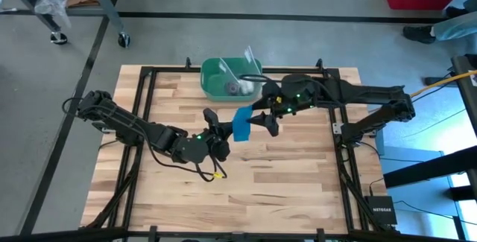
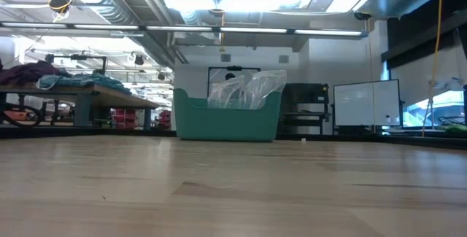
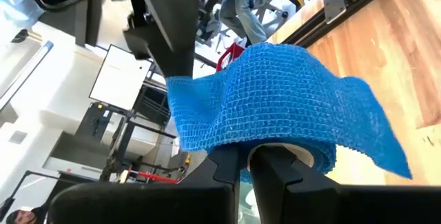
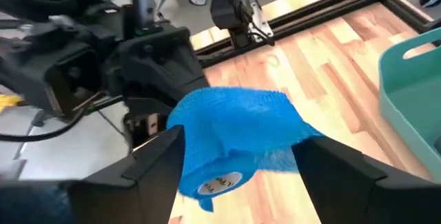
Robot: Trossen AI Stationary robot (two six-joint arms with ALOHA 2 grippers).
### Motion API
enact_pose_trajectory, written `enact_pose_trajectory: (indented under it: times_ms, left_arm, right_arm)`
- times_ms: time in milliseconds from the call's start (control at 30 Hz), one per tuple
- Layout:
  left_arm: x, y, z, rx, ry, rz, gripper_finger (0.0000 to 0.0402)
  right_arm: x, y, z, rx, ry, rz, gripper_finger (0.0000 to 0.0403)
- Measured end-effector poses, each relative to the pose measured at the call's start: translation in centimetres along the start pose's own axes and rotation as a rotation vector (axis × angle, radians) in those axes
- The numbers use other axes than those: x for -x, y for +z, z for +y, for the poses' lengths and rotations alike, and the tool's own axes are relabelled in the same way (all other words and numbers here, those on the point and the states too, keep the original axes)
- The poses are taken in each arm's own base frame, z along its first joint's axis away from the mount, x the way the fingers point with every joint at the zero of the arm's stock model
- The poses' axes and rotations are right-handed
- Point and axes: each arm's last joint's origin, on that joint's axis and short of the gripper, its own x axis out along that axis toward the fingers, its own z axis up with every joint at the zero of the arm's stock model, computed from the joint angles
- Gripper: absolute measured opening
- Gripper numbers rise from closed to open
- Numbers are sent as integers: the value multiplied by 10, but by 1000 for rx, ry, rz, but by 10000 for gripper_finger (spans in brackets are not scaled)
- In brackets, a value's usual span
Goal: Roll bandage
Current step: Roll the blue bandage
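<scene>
The bandage (image 1: 242, 123) is a bright blue roll with a loose flap, held in the air over the middle of the table. It fills the left wrist view (image 3: 275, 100) and shows in the right wrist view (image 4: 234, 138), where its white core end (image 4: 217, 181) faces the camera. My left gripper (image 1: 221, 132) is shut on it from the table's left side. My right gripper (image 1: 262, 121) is open on the roll's right side, with one finger on each side of the roll (image 4: 238, 162). The low view shows neither gripper nor the bandage. My left gripper holds the roll at the end facing it (image 3: 293, 154), where the white core's rim curves around one finger (image 3: 275, 172); that finger seems to sit inside the core and the other (image 3: 227, 165) outside. It comes level from the left. The roll is lifted clear, its flap (image 3: 200, 110) draped over it. My right gripper's fingers (image 4: 162, 151) stand close beside the roll; I cannot tell whether they touch it.
A green plastic bin (image 1: 223, 78) with a clear plastic bag in it stands at the table's far edge, just behind the grippers; it also shows in the low view (image 2: 226, 117). A black frame (image 1: 149, 123) runs around the wooden table top.
</scene>
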Motion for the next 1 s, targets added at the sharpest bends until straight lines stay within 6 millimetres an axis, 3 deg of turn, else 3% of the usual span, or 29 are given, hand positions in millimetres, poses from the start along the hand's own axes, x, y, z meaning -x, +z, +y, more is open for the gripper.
enact_pose_trajectory:
  times_ms: [300,467,700,867,1000]
  left_arm:
    - [0,0,0,-1,0,-1,15]
    - [1,0,0,8,-1,-3,15]
    - [1,1,1,42,2,-8,15]
    - [1,1,1,52,4,-9,15]
    - [1,1,1,52,4,-9,15]
  right_arm:
    - [12,1,1,47,-15,-15,269]
    - [13,-12,2,140,11,113,269]
    - [4,-61,23,358,-144,201,269]
    - [-12,-101,31,472,-80,-51,269]
    - [-33,-132,19,492,-69,-217,269]
